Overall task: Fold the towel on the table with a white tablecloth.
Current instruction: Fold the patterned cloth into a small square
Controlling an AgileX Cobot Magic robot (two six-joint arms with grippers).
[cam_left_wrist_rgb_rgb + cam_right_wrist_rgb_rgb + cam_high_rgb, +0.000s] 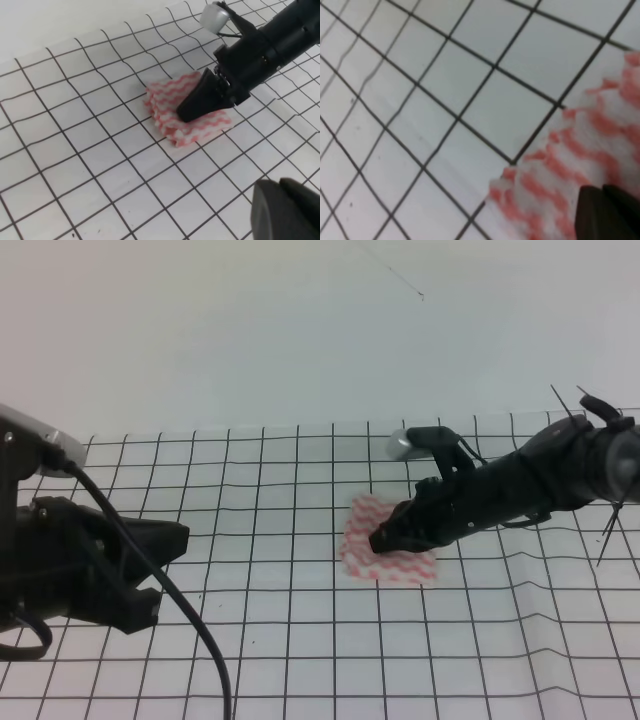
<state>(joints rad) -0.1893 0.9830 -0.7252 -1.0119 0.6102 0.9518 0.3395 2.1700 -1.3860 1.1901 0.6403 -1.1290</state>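
surface: big table (300, 660) under the white tablecloth (250, 490) with the black grid. The cloth ripples a bit on the right side, so dragging anything across there could bunch it up.

towel: the pink-red wavy striped towel (175, 112) sits about mid-surface, well over to the right arm's side. It looks already doubled over, with stacked edges showing along the near-left side in the left wrist view. My read is that this is the pressing/finishing part of a fold, not the start of one.

right gripper: right gripper (195, 106) is down on top of the towel, tip touching the cloth. The jaws look pressed together, no gap I can see, and I can't tell whether any fabric is pinched between them.

left gripper: left gripper (165, 575) is parked well off to the left, nowhere near the towel. Honestly can't tell if it's spread or closed from these views.

how I'd do it: keep the press light and straight down so the layers don't slide, then lift vertically. If another fold is wanted, grab a free corner, not the stacked edge.
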